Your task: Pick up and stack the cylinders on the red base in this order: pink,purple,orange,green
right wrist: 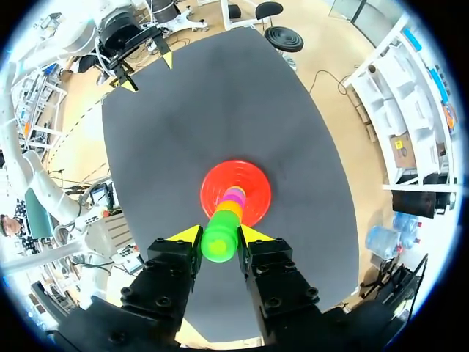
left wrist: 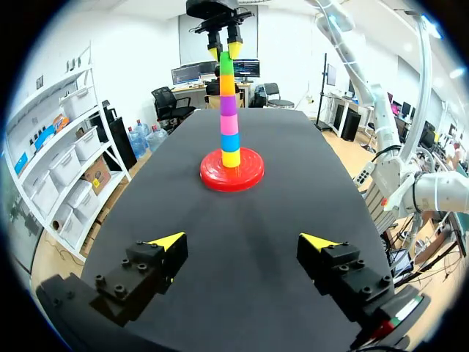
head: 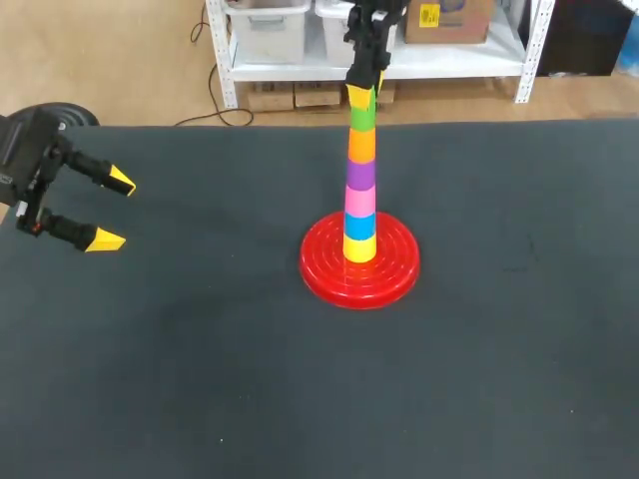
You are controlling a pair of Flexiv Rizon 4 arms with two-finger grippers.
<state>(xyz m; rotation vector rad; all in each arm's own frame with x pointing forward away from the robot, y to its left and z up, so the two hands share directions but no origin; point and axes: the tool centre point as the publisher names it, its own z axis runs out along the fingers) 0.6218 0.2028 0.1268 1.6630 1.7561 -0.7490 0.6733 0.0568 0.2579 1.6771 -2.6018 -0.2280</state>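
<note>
On the red base (head: 329, 281) stands one upright tower: yellow at the bottom, then blue, the pink cylinder (head: 359, 201), the purple (head: 360, 175), the orange (head: 361, 147) and the green cylinder (head: 362, 119) on top. My right gripper (head: 361, 96) comes down from above and is shut on the green cylinder (right wrist: 219, 247), with a yellow tip pressed against each side of it. Far off at the table's left edge my left gripper (head: 113, 211) hangs open and holds nothing. In the left wrist view the tower (left wrist: 229, 110) stands well ahead of its fingers.
The black table (head: 200, 379) lies bare around the red base (right wrist: 253, 183). No loose cylinders are in sight on it.
</note>
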